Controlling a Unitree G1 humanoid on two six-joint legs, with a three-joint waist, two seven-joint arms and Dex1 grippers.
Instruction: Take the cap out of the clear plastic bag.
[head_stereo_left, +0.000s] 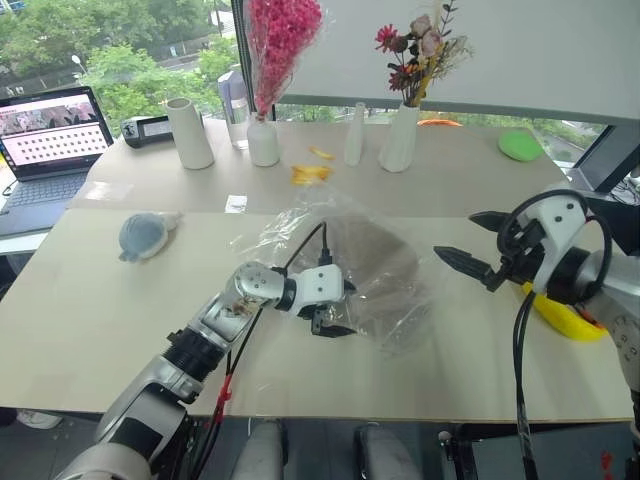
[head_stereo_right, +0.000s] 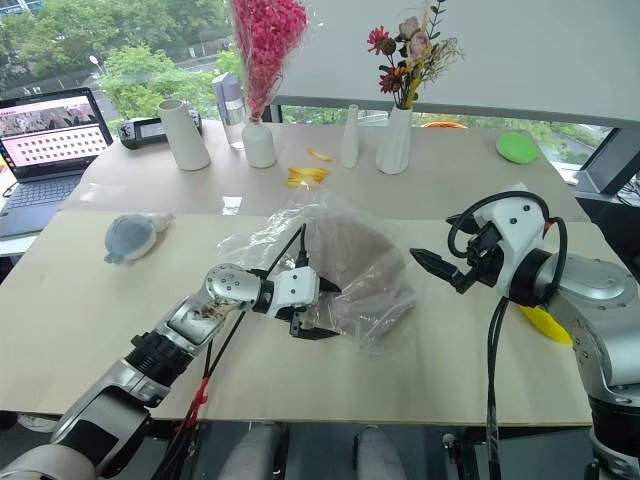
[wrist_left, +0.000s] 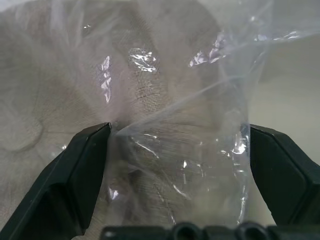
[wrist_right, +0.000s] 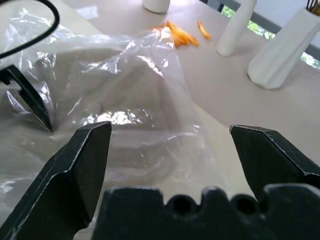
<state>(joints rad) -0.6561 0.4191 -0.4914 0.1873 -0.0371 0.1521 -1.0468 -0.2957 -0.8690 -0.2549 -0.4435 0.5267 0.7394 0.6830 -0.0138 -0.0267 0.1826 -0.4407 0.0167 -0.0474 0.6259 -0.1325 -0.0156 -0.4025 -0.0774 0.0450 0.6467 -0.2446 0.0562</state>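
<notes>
The clear plastic bag (head_stereo_left: 385, 270) lies crinkled in the middle of the near table, and the taupe cap (head_stereo_left: 375, 250) shows through it as a brownish mass. My left gripper (head_stereo_left: 345, 310) is at the bag's near left side. In the left wrist view its fingers (wrist_left: 80, 175) stand wide apart on either side of a fold of the bag (wrist_left: 220, 100), with the cap's fabric (wrist_left: 65, 90) behind the plastic. My right gripper (head_stereo_left: 465, 240) hovers to the right of the bag, open with nothing in it, pointing at the bag (wrist_right: 125, 100).
A small blue-grey soft thing (head_stereo_left: 147, 235) lies at the table's left. A yellow object (head_stereo_left: 565, 315) sits under my right arm. On the far table stand a laptop (head_stereo_left: 50, 140), white vases (head_stereo_left: 190, 133) with flowers (head_stereo_left: 400, 138), orange scraps (head_stereo_left: 310, 173) and a green object (head_stereo_left: 520, 146).
</notes>
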